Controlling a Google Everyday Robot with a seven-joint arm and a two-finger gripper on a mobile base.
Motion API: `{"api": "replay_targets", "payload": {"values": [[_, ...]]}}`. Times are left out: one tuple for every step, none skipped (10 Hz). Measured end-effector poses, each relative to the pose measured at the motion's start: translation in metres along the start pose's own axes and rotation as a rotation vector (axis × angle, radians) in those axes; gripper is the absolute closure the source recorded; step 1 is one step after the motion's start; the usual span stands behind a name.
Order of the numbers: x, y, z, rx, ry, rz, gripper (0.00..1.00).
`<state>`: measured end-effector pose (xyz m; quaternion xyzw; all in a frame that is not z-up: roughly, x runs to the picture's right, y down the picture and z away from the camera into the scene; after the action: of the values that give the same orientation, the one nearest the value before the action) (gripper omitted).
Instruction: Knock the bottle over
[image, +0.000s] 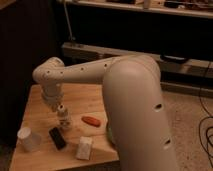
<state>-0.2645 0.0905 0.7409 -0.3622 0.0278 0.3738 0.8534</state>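
— Camera view from up here: can you see the gripper (54, 103) at all?

— Barely. It hangs at the end of the white arm (95, 72), low over the wooden table (85, 97), and the wrist covers most of it. Whether the fingers are spread or closed, I cannot tell.

— And the bottle (63, 118)?

— Upright, just below and a little right of the gripper. Its white cap sits right by the tip; touching or not, I can't make out.

— What else is around it?

— Right of the bottle, further from the gripper, lies a flat orange thing (90, 120); what it is I can't say. Below the gripper a dark flat object (57, 137) lies tilted. Left of that, well down from the gripper, stands a white cup (28, 139). A white box (84, 148) lies down and to the right, near the table's front edge.

— The table's right side?

— Hidden behind the big bulk of the arm. The front left corner is cut off by the edge of the view.
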Motion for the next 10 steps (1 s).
{"api": "replay_targets", "payload": {"values": [[0.006,-0.009,-0.007,0.002,-0.009,0.01,0.71],[0.008,-0.009,-0.009,0.0,-0.014,0.009,0.79],[0.008,-0.007,-0.008,-0.001,-0.017,0.01,0.86],[0.011,-0.004,-0.007,0.001,-0.02,0.012,0.91],[0.02,-0.005,-0.007,0.004,-0.021,0.017,0.92],[0.028,-0.006,-0.01,0.005,-0.02,0.02,0.92],[0.034,-0.008,-0.011,0.006,-0.02,0.025,0.92],[0.039,-0.01,-0.014,0.008,-0.026,0.032,0.92],[0.04,-0.01,-0.014,0.009,-0.033,0.035,0.92],[0.04,-0.008,-0.014,0.011,-0.033,0.03,0.92]]}}
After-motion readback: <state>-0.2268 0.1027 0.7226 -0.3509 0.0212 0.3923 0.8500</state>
